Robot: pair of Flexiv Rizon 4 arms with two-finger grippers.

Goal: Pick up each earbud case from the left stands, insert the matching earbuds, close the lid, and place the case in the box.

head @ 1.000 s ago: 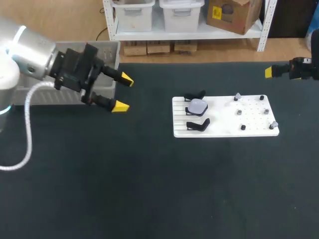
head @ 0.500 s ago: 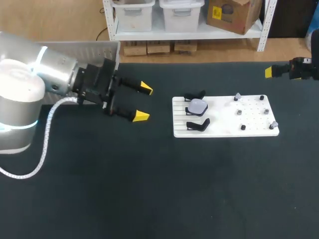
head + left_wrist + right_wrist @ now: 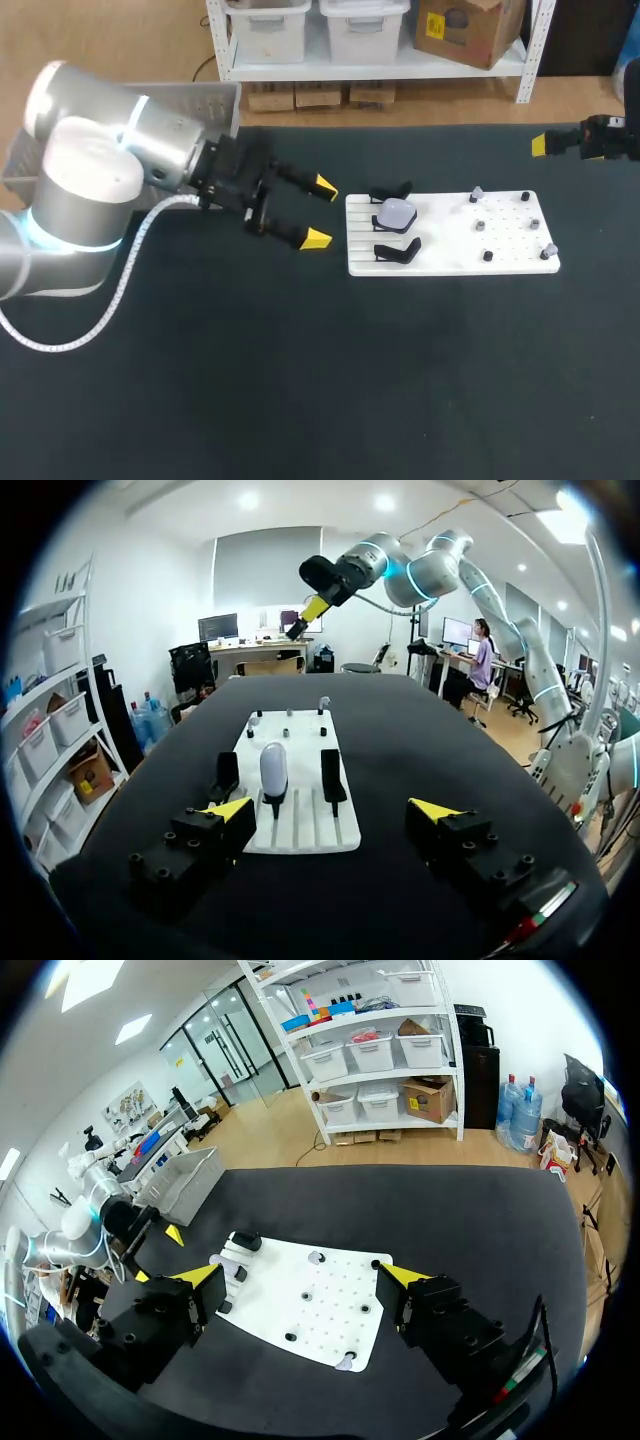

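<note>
The jaws of the left gripper (image 3: 321, 212) are being held wide apart with nothing between them, and those of the right gripper (image 3: 300, 1275) are likewise being shown spread and empty, well apart from the work at the table's far right. One earbud case (image 3: 397, 213) is being carried on the middle stand at the left end of the white board (image 3: 450, 255), between two empty black stands (image 3: 392, 191). In the left wrist view the case (image 3: 273, 768) is being seen straight ahead of the open fingers, near but not touching. It is being presented as a small, rounded, pale lavender-white shell with a smooth, slightly glossy surface; no lid seam is being made out. It is being judged light and rigid, but slippery because of its curved plastic skin, so a squeeze on its rounded ends is likely to squirt it out. Hold is best being taken across its two broader sides, low on the body and away from the lid, with the fingers being passed between the neighbouring stands. Small grey earbuds (image 3: 480, 225) are being held on pegs at the board's right end. The grey box (image 3: 222, 100) is being seen at the table's far left edge.
</note>
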